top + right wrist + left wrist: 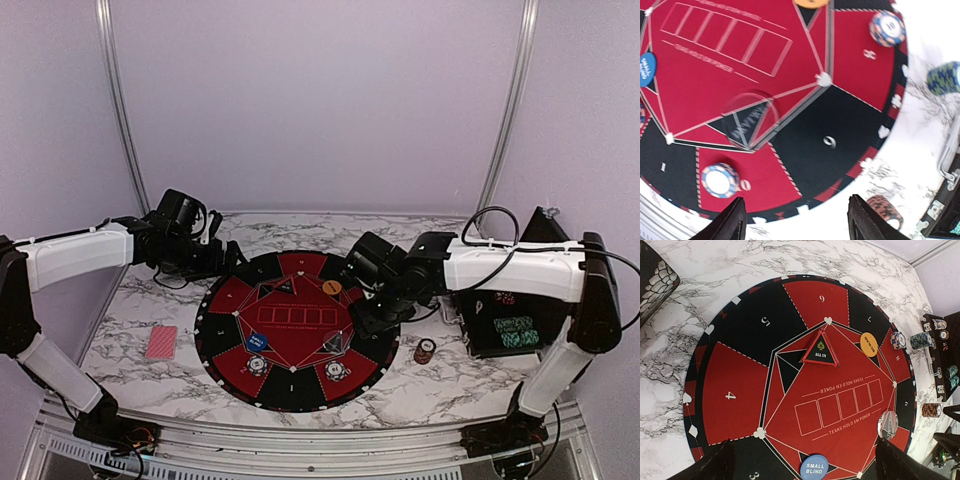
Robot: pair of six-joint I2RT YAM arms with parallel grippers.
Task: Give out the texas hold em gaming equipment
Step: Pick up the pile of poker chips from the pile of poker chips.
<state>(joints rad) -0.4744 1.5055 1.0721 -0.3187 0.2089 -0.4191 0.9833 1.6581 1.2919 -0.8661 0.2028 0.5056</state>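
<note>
Chips (338,371) sit in short stacks on the mat (222,335), two on its near sectors and one on its right side. Two stacks stand on the marble just off the mat's right edge. Cards (160,342) lie face down left of the mat, apart from it. On the mat's red centre lie the blue marker (257,342), toward the near left, and the orange disc (332,287), toward the far right. Right gripper (796,200) hangs above the mat's near-right rim, its fingers (730,222) parted, with nothing between them and touching nothing. Left gripper (802,445) hovers at the mat's far-left edge, fingers spread wide and empty. Case (510,320) stands right of the mat, with more chips inside
</note>
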